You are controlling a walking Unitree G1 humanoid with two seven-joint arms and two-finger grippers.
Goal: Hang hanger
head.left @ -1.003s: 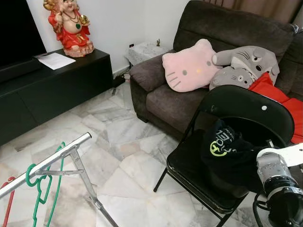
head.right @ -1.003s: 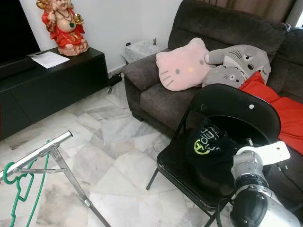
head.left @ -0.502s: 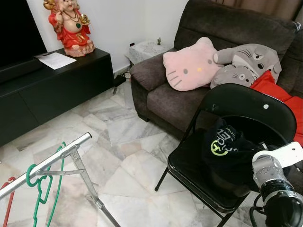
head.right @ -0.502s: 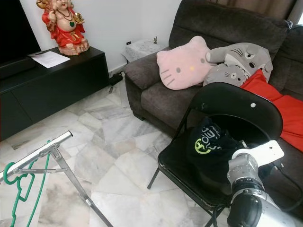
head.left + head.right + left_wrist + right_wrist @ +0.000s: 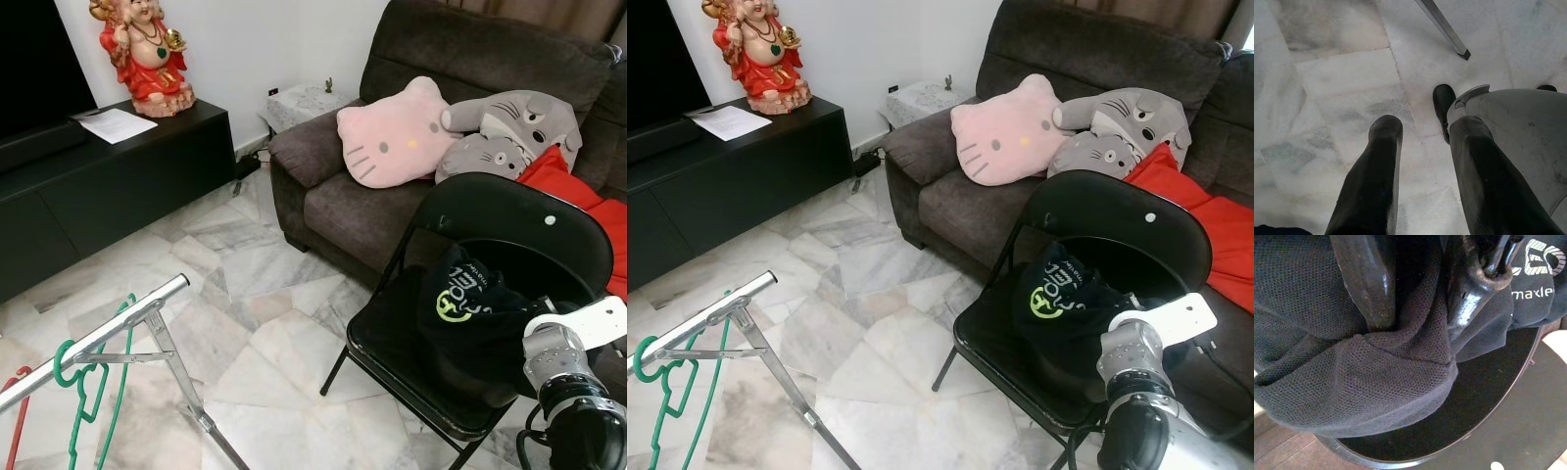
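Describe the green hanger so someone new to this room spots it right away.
Start at the slanted silver metal rail of the drying rack over the marble floor. Near its lower end hangs the green plastic hanger. A red hanger hangs beside it; the green one is nearer the rail's raised tip.

The black garment (image 5: 468,323) bundled on the folding chair (image 5: 509,230) carries print. In the head views it shows a yellow-green round logo (image 5: 451,306) with white capital letters arched above it, too small and creased to spell out. In the right wrist view the same cloth shows white lowercase letters "maxle" (image 5: 1533,294), cut off at the picture edge, beneath outlined white letters (image 5: 1546,256) that a fold makes unreadable. The sheet of paper (image 5: 114,125) on the black TV cabinet (image 5: 118,181) bears nothing legible.
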